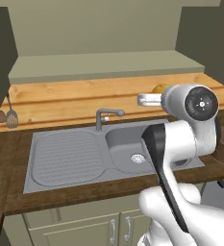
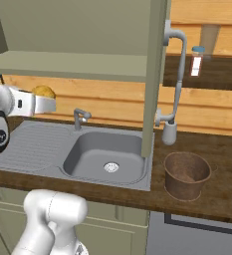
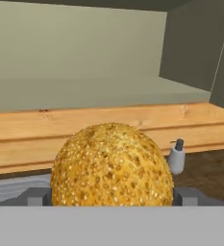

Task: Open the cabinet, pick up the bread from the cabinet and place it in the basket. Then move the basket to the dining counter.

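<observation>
While gripper (image 2: pixel 52 103) clamps bread (image 3: pixel 112 166) – betw fingers, above sink (image 2: pixel 105 149)

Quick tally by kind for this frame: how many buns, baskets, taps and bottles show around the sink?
Buns: 1, the bread, held in the gripper.
Baskets: 1, the basket on the dark counter, right of the sink.
Taps: 1, the faucet.
Bottles: 1, the soap bottle.
Total: 4
</observation>
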